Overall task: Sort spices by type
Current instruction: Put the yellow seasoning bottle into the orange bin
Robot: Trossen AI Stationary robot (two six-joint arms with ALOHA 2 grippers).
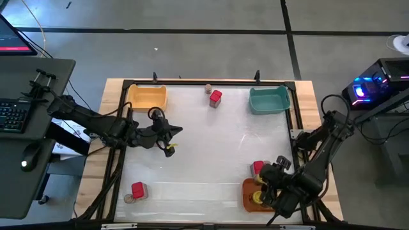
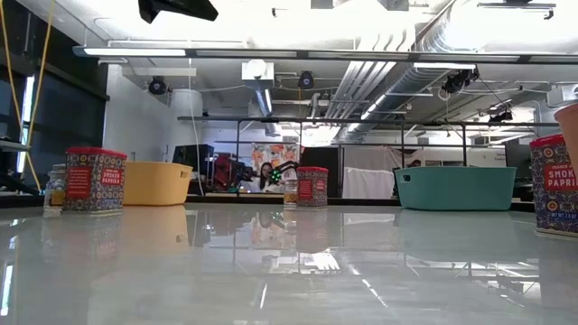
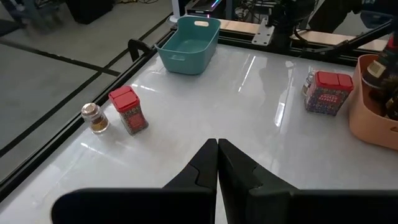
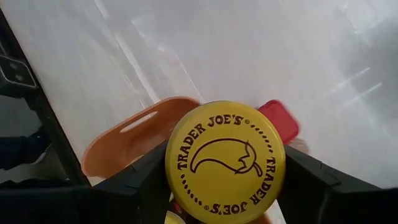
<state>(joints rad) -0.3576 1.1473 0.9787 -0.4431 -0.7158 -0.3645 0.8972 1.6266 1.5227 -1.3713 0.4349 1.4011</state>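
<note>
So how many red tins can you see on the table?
3. One red tin is at the far edge between the yellow bin and teal bin, one near the front left corner, one beside the orange bin. More may be hidden inside bins.

In the right wrist view a yellow-lidded jar [image 4: 225,163] hides most of the orange bin [image 4: 134,134] and all but a corner of a red tin [image 4: 280,119]. In the low view, the near-right red tin [image 2: 554,183] is cut by the picture's right edge, and the small jar [image 2: 56,185] at left is half hidden behind another red tin [image 2: 94,179].
</note>
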